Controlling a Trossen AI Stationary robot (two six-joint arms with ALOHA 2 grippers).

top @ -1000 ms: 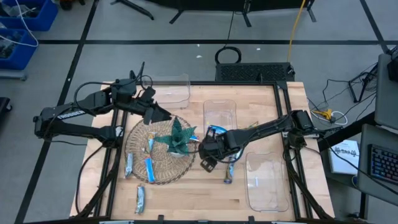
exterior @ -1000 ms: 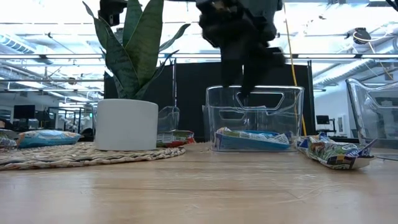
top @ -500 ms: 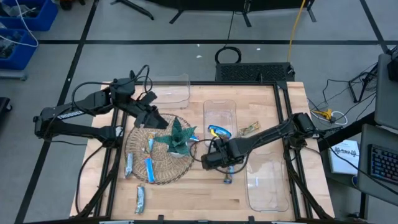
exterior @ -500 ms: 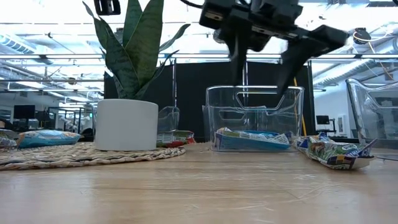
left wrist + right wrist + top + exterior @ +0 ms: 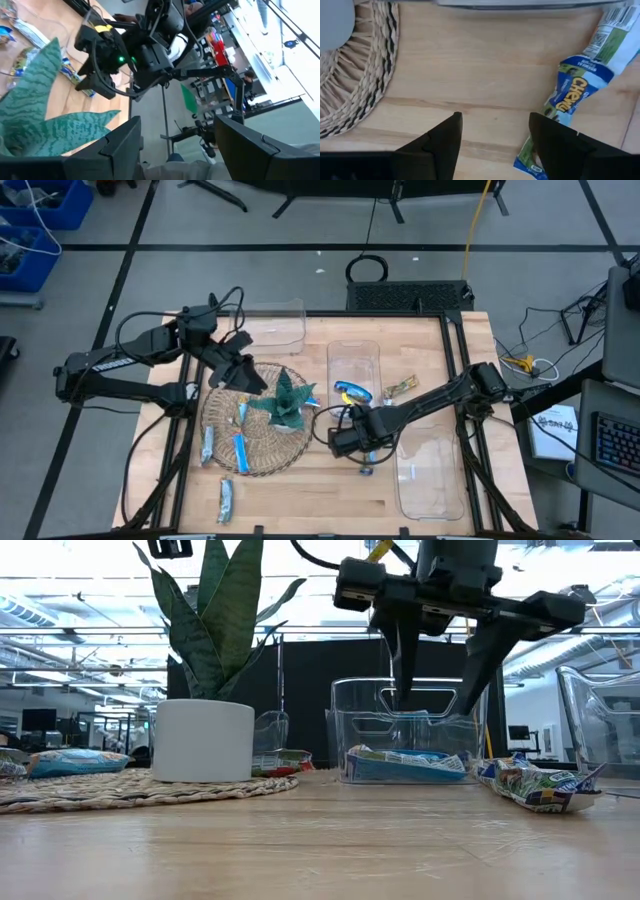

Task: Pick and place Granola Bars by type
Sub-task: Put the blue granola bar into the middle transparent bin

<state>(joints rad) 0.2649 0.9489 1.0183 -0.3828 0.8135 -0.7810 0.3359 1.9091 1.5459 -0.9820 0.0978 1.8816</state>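
Wooden desk (image 5: 300,490) carries a woven mat (image 5: 225,442) at 9 o'clock with a potted plant (image 5: 285,402) on it, and clear bins at 12 and 4 o'clock. Right end effector (image 5: 343,442) hovers near desk centre, fingers spread wide and empty; its wrist view shows a blue Chewy bar (image 5: 572,92) lying on bare wood just beside the finger line, not between the fingers. Another blue bar (image 5: 351,390) lies in the centre bin (image 5: 353,351); more bars (image 5: 241,451) rest on the mat. Left end effector (image 5: 232,368) waits above the mat's 12 o'clock edge, fingers apart and empty.

Judgement: approach to pick. Shift toward the bar, align the fingers across its narrow width, descend squarely, and close on mid-length so the slick wrapper does not slip.
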